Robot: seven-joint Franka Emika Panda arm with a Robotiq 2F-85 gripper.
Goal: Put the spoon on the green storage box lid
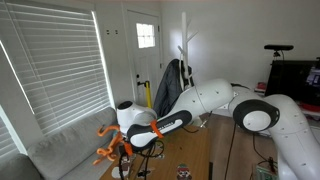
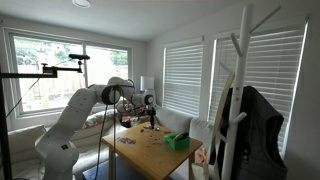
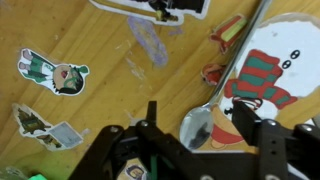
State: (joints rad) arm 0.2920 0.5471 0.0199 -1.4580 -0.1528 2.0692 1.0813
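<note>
Claw (image 3: 200,140) fills the bottom edge of the wrist view. Its black fingers (image 3: 268,135) are spread wide, so your claw is open and gripping nothing.

Spoon (image 3: 198,127) lies on the wooden worktop (image 3: 110,60). Its bowl sits in the gap between your jaws at lower centre, and its handle runs up to the upper right corner. Neither finger touches the bowl.

Snowman sticker (image 3: 268,70) is just right of the spoon, and the handle runs along its left edge. More stickers are on the left side of the frame: a green figure (image 3: 55,72) at mid left and another (image 3: 40,125) below it. A further one (image 3: 150,5) is cut off by the top edge.

In an exterior view your arm (image 2: 85,100) arches over from the left, with the claw pointing down over the worktop (image 2: 135,150) near frame centre. The green storage box lid (image 2: 177,138) is on the same worktop. It sits to the right of the claw and slightly lower in the frame, apart from it. The spoon is too small to make out there and is not on the lid.

In an exterior view, an orange toy (image 1: 107,147) sits at lower left, just beside the claw end of the arm.
</note>
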